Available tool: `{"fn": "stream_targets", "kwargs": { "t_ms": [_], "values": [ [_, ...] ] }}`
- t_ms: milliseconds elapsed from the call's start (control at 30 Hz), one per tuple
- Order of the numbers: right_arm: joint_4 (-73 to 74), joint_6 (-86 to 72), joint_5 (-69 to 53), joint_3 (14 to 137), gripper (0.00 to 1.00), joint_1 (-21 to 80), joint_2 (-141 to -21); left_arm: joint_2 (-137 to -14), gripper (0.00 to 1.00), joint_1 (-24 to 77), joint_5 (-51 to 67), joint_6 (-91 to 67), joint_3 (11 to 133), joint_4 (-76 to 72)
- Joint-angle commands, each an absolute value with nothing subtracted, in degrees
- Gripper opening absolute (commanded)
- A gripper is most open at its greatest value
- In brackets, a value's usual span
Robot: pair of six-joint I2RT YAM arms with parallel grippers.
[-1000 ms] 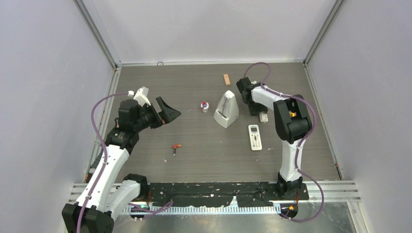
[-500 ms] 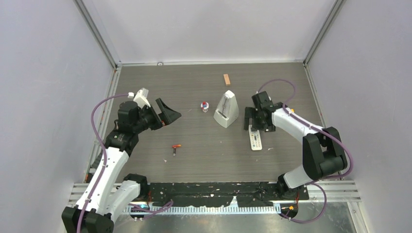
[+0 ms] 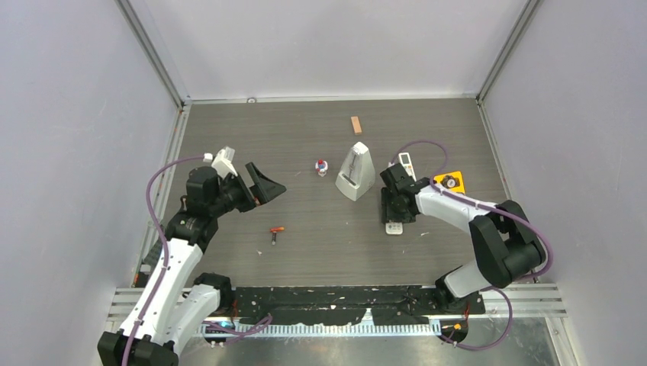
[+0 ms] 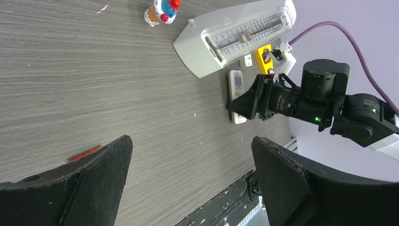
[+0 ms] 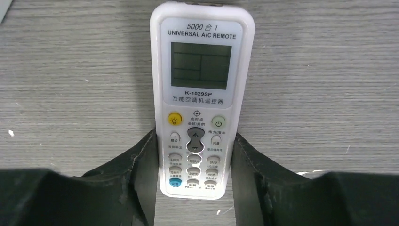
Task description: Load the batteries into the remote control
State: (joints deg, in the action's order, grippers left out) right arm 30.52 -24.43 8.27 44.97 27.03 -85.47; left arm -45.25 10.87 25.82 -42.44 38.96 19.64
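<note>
R gripper (image 5: 194,139): jaws sit either side of the button end of a white A/C remote (image 5: 201,70). Both fingers look pressed to its long edges, so I'd call that a grip, w/ the remote lying flat on the table (image 3: 305,130), display up. It's the display-and-buttons type, and fits the remote control the job seems to want. Just off those jaws, toward the L arm and a bit farther out, stands a grey metronome (image 3: 356,174). Past the R wrist lie a small white piece (image 3: 407,160) and a yellow thing (image 3: 450,181); can't tell what either is. L gripper (image 4: 190,141): jaws spread wide, nothing btw them, hanging above the table well apart from the R one. Two batteries show, loose on the table a bit below the L jaws and well apart from the R jaws. Progress, my guess: approx nil. No open compartment in view and nothing loaded. Left to do: get the cover off, batteries in, cover back on.
</note>
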Motion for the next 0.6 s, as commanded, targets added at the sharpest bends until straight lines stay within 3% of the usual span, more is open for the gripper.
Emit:
{"fn": "stream_targets", "kwargs": {
  "t_ms": [0, 133, 367, 467, 567],
  "values": [
    [28.1, -27.4, 11.7, 41.4, 0.37, 29.0, -84.4, -44.1, 0.99, 11.1, 29.6, -40.8, 38.6, 18.8],
    [24.9, -28.6, 4.2, 39.8, 0.26, 32.0, -78.3, -43.1, 0.99, 11.1, 34.5, -41.5, 36.4, 15.5],
    [7.6, -35.4, -27.6, 40.9, 0.23, 41.5, -66.4, -42.7, 0.97, 13.2, 47.7, -44.1, 32.6, 1.8],
    [-3.4, -44.9, -32.7, 41.2, 0.23, 44.7, -64.3, -43.5, 0.97, 14.1, 52.8, -47.6, 31.3, -9.1],
    [-16.5, -51.4, -36.0, 42.0, 0.23, 47.8, -63.6, -44.2, 0.98, 14.2, 55.1, -62.5, 28.5, -25.8]
  ]
}}
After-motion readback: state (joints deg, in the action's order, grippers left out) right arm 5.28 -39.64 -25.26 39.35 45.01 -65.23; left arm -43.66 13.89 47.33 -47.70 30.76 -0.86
